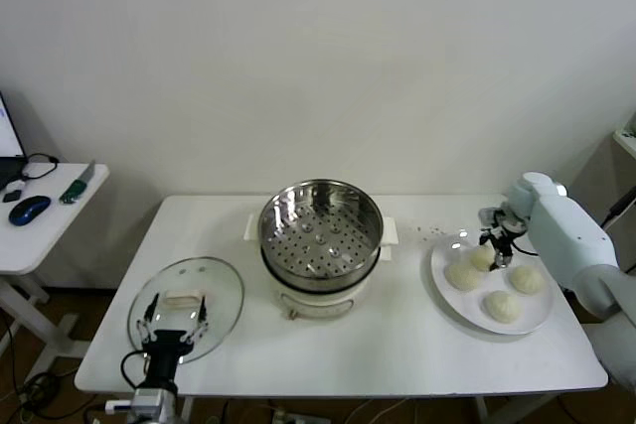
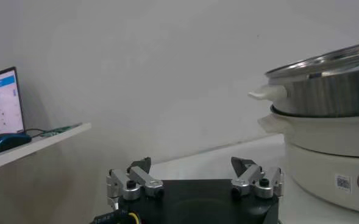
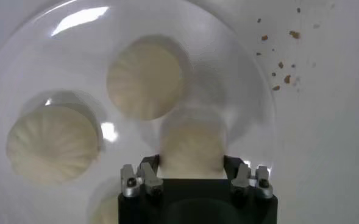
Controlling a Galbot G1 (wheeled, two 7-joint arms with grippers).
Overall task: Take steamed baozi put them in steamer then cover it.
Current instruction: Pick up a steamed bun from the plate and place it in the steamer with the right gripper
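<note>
At the near edge of the white table (image 1: 397, 354) the left gripper (image 1: 173, 321) hovers low by the front-left corner, its fingers spread wide apart with nothing between them, just in front of the cover (image 1: 214, 288), a clear glass lid with a metal rim and a cream bar handle that lies flat on the table to the left of the pot. In the left wrist view that same gripper (image 2: 194, 181) shows its two finger pairs well apart, with the pot's cream base and the steel basket rising beside it. In the middle of the table stands the steamer (image 1: 320, 229), a shiny perforated steel basket seated on the cream-white electric pot base; no bun shows inside it and no lid is on it. To its right lies a flat white plate (image 1: 442, 295) holding the steamed baozi (image 1: 505, 307), four cream-white buns near one another. The right gripper (image 1: 494, 246) is down over the far-left bun on that plate, and in the right wrist view the gripper (image 3: 194, 173) has its fingers open on both sides of that bun (image 3: 193, 146), which sits on the plate. A few brown crumbs (image 3: 287, 78) lie on the table just beyond the plate's rim. Far left, a side table (image 1: 40, 235) carries a blue mouse (image 1: 30, 210)
</note>
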